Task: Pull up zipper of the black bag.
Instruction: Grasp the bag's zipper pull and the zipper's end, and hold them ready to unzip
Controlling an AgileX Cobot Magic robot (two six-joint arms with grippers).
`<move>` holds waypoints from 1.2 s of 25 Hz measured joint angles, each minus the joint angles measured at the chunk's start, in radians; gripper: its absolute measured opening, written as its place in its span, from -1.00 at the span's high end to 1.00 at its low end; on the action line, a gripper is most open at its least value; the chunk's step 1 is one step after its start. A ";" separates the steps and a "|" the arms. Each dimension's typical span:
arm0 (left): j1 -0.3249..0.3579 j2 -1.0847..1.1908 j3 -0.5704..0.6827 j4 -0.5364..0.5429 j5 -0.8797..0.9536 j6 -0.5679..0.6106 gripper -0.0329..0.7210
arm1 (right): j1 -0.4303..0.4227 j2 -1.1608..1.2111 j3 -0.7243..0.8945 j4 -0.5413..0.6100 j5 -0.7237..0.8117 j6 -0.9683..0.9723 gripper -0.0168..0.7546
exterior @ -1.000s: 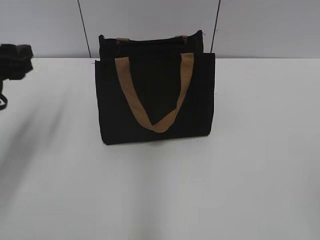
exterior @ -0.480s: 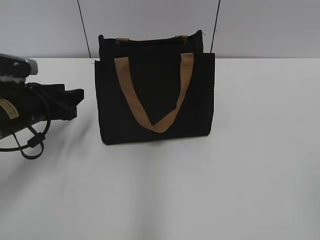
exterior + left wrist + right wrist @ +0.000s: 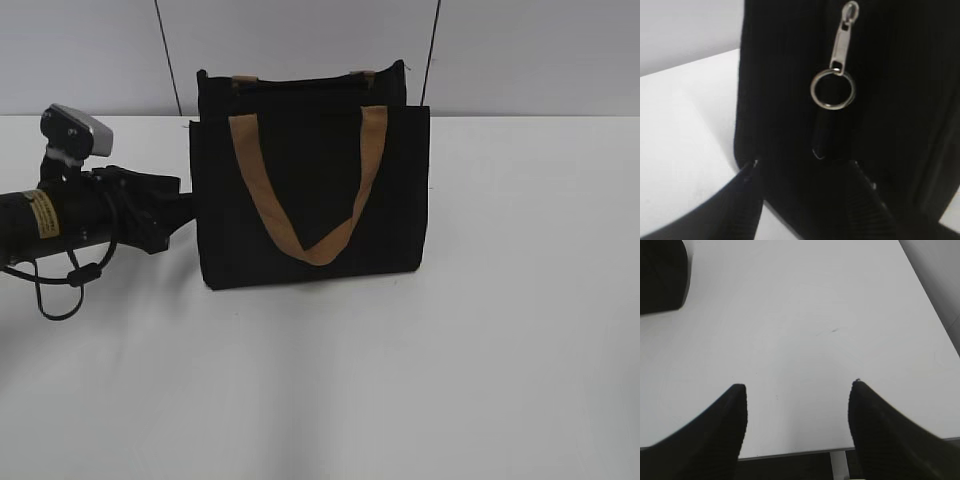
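**Bag's Side Wall Beside the Left Gripper**

The left gripper (image 3: 802,165) stood spread against the black bag (image 3: 310,190), its zipper (image 3: 836,70) hanging unobstructed just ahead. The right gripper (image 3: 797,390), spread, had only bare white table (image 3: 805,315) before it.

You are looking at a black bag (image 3: 310,200) of matt woven cloth, its side showing a fine ribbed weave up close. Its strap handles (image 3: 310,190) are showing as tan webbing, dull and slightly coarse. The zipper (image 3: 836,65) is gleaming as polished silvery metal, ring and tab alike. The bench (image 3: 400,380) is lying smooth, white and faintly sheeny. The left pincer (image 3: 802,172) fingers (image 3: 747,200) are showing matt black with fine ridged texture, as are the right pincer (image 3: 797,405) ones.
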 joint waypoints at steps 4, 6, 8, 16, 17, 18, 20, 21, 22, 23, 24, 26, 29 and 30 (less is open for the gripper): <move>0.014 0.058 -0.061 0.114 -0.038 -0.067 -0.15 | 0.000 0.000 0.000 0.000 0.000 0.000 -0.30; 0.014 0.081 -0.084 0.127 -0.041 -0.075 -0.15 | 0.000 0.000 0.000 0.000 0.000 0.000 -0.30; 0.014 0.108 -0.106 0.132 -0.057 -0.076 -0.13 | 0.000 0.000 0.000 0.000 0.000 0.000 -0.30; 0.014 0.174 -0.165 0.134 -0.126 -0.079 0.03 | 0.000 0.000 0.000 0.000 0.000 0.000 -0.30; 0.014 0.181 -0.169 0.134 -0.135 -0.079 0.04 | 0.000 0.000 0.000 0.000 0.000 0.000 -0.30; 0.014 0.189 -0.169 0.134 -0.152 -0.079 0.05 | 0.000 0.000 0.000 0.000 0.000 0.000 -0.30; 0.014 0.206 -0.170 0.138 -0.190 -0.080 0.06 | 0.000 0.000 0.000 0.000 0.000 0.000 -0.30; 0.014 0.215 -0.170 0.138 -0.205 -0.080 0.08 | 0.000 0.000 0.000 0.000 0.000 0.000 -0.30; 0.014 0.221 -0.170 0.138 -0.215 -0.080 0.09 | 0.000 0.000 0.000 0.000 0.000 0.000 -0.30; 0.014 0.229 -0.170 0.138 -0.221 -0.080 0.10 | 0.000 0.000 0.000 0.000 0.000 0.000 -0.30; 0.014 0.232 -0.170 0.138 -0.223 -0.080 0.11 | 0.000 0.000 0.000 0.000 0.000 0.000 -0.30; 0.014 0.236 -0.170 0.138 -0.231 -0.080 0.16 | 0.000 0.000 0.000 0.000 0.000 0.000 -0.30; 0.014 0.236 -0.170 0.134 -0.255 -0.080 0.25 | 0.000 0.000 0.000 0.000 0.000 0.000 -0.30; 0.014 0.236 -0.170 0.134 -0.259 -0.080 0.28 | 0.000 0.000 0.000 0.000 0.000 0.000 -0.30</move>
